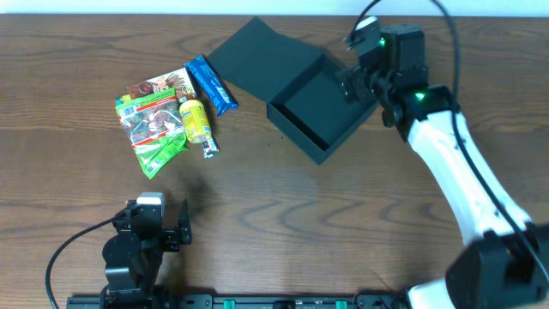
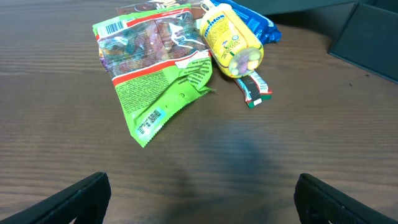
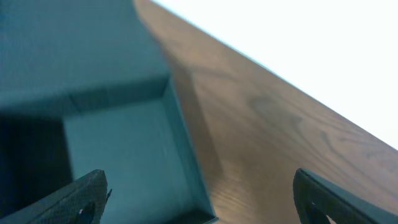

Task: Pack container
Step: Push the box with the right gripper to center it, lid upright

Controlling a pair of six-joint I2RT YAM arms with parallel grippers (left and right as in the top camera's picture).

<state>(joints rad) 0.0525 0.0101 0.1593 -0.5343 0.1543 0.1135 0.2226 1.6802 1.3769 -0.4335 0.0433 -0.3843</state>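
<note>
Widest of all, the dark wood-grain table (image 1: 343, 223) runs across everything, and past its far edge there's only a bright white band (image 1: 129, 7), too washed out to read.

Next down, the white right arm (image 1: 455, 163) stretches from the near right corner out to the far side.

Now the container (image 1: 322, 116): it sits on the far half of the table, right of centre, turned cornerwise. Its flat lid (image 1: 253, 56) is thrown fully open and lies on the far-left side, joined along one edge. Inside I can make out just its own dark teal floor and walls. From the right wrist view the inner corner (image 3: 124, 149) shows the same plain surfaces, slightly blurred.

The right gripper (image 1: 352, 86) hangs at the box's far right wall, fingers spread wide with nothing between them; whether it touches the rim I can't tell. The left gripper (image 1: 157, 219) sits near the front left, well apart from the box, fingers also wide apart and holding nothing.

Smaller things, now, clustered left of the lid. There's a crumpled green packet (image 1: 150, 129) and a brown packet (image 1: 163, 86) behind it. A blue packet (image 1: 210, 84) lies nearest the lid, and a yellow tube (image 1: 196, 120) rests against the green one. Last, a little red, white and green stick (image 1: 210, 148) lies at the tube's near end.
</note>
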